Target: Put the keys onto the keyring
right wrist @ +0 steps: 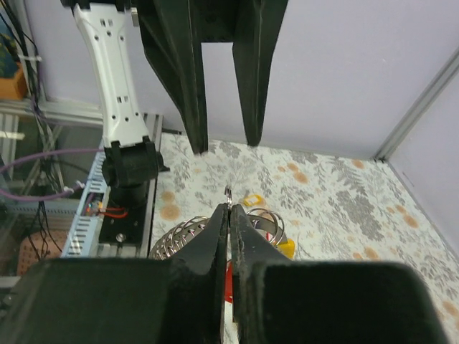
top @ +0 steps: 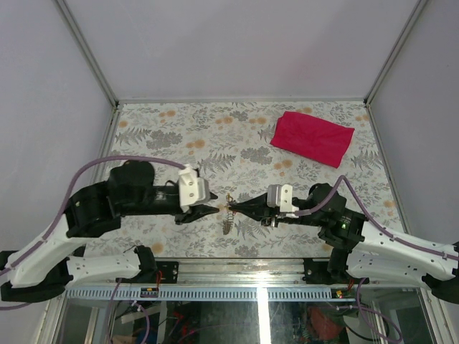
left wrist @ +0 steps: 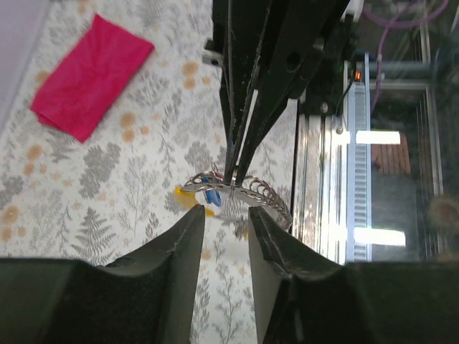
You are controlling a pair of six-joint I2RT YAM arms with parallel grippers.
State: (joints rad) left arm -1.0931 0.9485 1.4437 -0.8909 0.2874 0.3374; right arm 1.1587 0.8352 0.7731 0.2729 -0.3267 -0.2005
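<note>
Hanging in the gap between the two arms, the keyring (left wrist: 240, 188) is a thin silvery loop with a blue tag (left wrist: 210, 195) and a yellow tag (left wrist: 188, 197) bunched on one side and a coiled strand (left wrist: 267, 195) trailing off the other. From above, that strand dangles toward the near edge of the table. The right gripper (left wrist: 233, 179) has its fingers pressed together on the thin wire of the ring, pinching it at the very tips. Its own wrist view shows the two black fingers meeting with the wire between them and the coil and yellow tag just behind. The left gripper (left wrist: 226, 213) faces it tip to tip, near the ring but not touching it; its fingers stand apart with nothing between them. No loose key can be made out in any view. Both arms reach inward over the flower-patterned table (top: 165, 136), close to its near edge. A red cloth (top: 313, 137) lies flat well apart from them, toward the far right corner.
</note>
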